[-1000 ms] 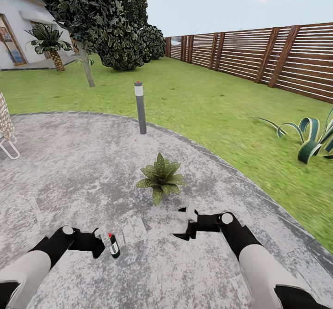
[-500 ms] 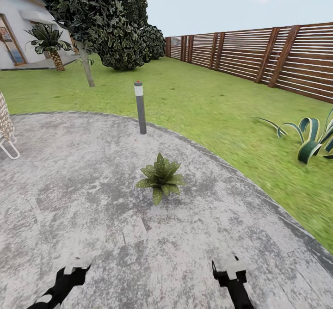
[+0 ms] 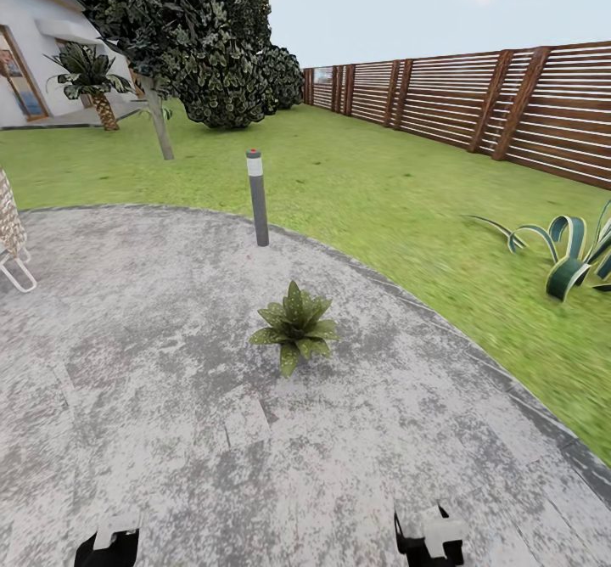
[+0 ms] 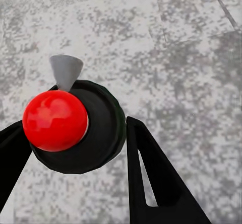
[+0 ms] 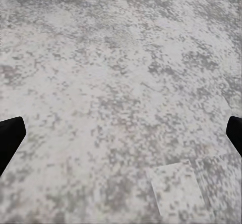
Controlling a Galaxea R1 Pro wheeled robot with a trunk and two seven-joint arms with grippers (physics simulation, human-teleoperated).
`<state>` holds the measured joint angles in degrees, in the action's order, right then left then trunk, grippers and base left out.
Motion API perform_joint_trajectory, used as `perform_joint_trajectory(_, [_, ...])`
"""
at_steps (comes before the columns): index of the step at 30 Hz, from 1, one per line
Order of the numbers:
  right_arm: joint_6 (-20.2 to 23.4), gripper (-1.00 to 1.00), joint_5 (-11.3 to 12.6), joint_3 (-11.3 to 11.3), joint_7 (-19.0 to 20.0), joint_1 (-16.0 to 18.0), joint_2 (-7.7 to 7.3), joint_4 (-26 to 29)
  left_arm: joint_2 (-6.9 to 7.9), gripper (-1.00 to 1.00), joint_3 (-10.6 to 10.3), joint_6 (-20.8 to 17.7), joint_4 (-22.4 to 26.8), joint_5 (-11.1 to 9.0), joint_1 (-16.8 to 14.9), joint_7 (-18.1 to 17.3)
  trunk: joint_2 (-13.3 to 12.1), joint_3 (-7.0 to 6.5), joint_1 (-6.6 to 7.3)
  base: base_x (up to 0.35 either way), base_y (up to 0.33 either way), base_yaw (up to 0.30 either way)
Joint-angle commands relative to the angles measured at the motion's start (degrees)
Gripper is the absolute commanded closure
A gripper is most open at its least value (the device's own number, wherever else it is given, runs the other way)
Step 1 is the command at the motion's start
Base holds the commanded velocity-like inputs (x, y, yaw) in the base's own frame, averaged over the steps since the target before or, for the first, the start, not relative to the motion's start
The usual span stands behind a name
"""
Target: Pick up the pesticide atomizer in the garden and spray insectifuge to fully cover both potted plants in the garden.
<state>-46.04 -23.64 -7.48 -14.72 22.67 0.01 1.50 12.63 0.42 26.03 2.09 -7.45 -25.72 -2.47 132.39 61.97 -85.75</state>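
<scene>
Holding the pesticide atomizer [image 4: 75,128] clamped end-on between its fingers, your left gripper [image 4: 75,148] sat low on the near left; the potted plant [image 3: 294,326] stood ahead and to its right on the round grey paving [image 3: 127,338]. Your right gripper [image 5: 121,138] was spread wide, empty.

Mottled grey paving [image 3: 127,338], lawn [image 3: 382,185], slat fence [image 3: 475,100]

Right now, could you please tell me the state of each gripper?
Left gripper: closed on the pesticide atomizer.
Right gripper: open, fingers spread wide, holding nothing.
</scene>
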Motion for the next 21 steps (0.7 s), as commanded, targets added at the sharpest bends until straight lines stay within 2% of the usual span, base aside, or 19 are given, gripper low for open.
perform_joint_trajectory(1, [-0.1,-1.00,-0.6,-0.4,-0.2,-0.1,0.03,-0.1,0.01,1.00,0.0,0.1,-0.1,-0.5,0.0,-0.3,0.0,0.04,0.01,0.000,0.000,0.000])
perform_joint_trajectory(10, [-0.1,-1.00,-0.6,-0.4,-0.2,-2.0,0.00,-0.1,-0.05,1.00,0.0,0.2,-0.1,-0.5,0.0,-0.3,0.0,0.04,0.01,0.000,0.000,0.000])
perform_joint_trajectory(18, [-0.1,-1.00,-0.6,-0.4,-0.2,-2.2,0.03,-0.1,-0.06,1.00,0.0,0.2,0.0,-0.6,0.0,-0.3,0.0,0.04,0.01,0.000,0.000,0.000])
perform_joint_trajectory(20, [-0.1,-1.00,-0.6,-0.4,-0.2,-2.2,0.54,-0.2,-0.06,1.00,0.0,0.2,0.0,-0.6,0.0,-0.3,0.0,0.04,0.01,0.000,0.000,0.000])
perform_joint_trajectory(21, [-0.1,-1.00,-0.6,-0.4,-0.1,-2.3,1.38,-0.1,-0.06,1.00,0.0,0.2,0.0,-0.6,0.0,-0.3,0.0,0.04,0.01,0.000,0.000,0.000])
